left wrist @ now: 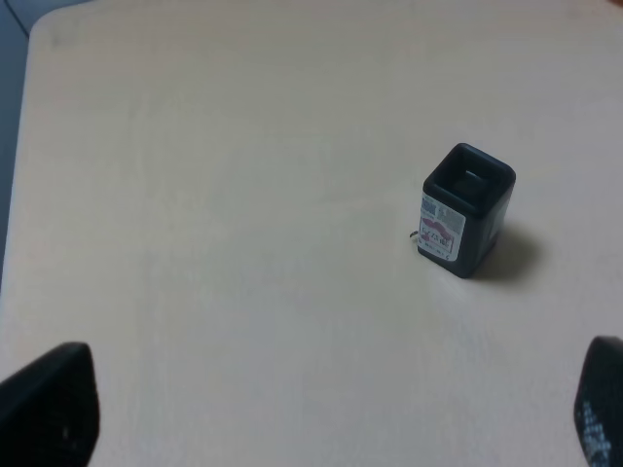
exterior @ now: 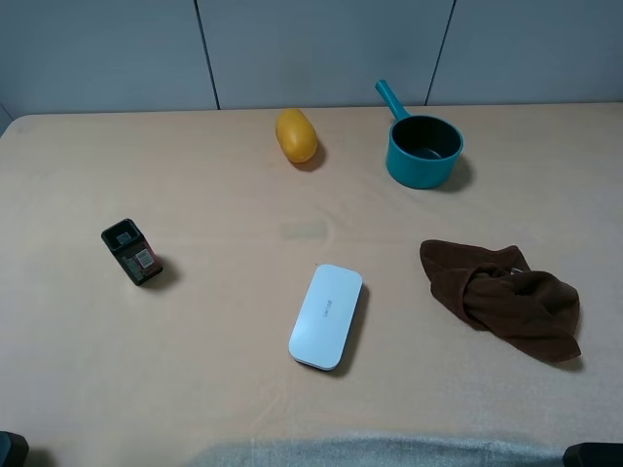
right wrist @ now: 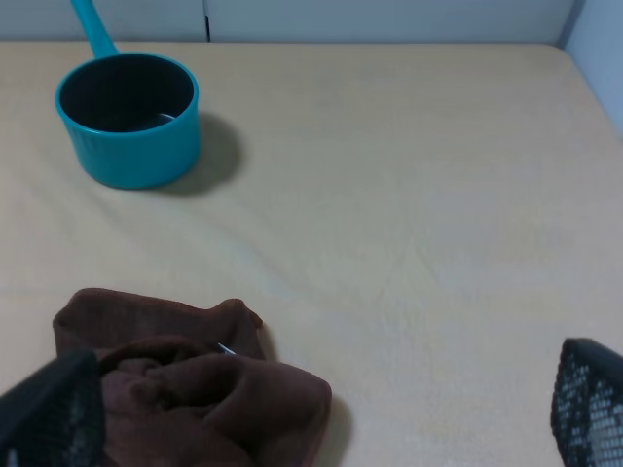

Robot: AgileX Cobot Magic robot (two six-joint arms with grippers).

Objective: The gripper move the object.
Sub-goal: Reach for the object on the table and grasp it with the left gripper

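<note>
Fingers of the left gripper stood wide apart with only bare table between them. Ahead of them, well apart, the box stood upright, long axis vertical, its open mouth up with a pale patch inside and its red-and-white label on a side turned toward the camera. The right gripper likewise had its fingers spread, one tip overlapping the brown cloth; beyond lay the teal pot, showing its outer wall and dark inside, handle pointing away. From above, the box sat on the table's left, well apart from the white case near the middle and the yellow fruit at the far side.
</note>
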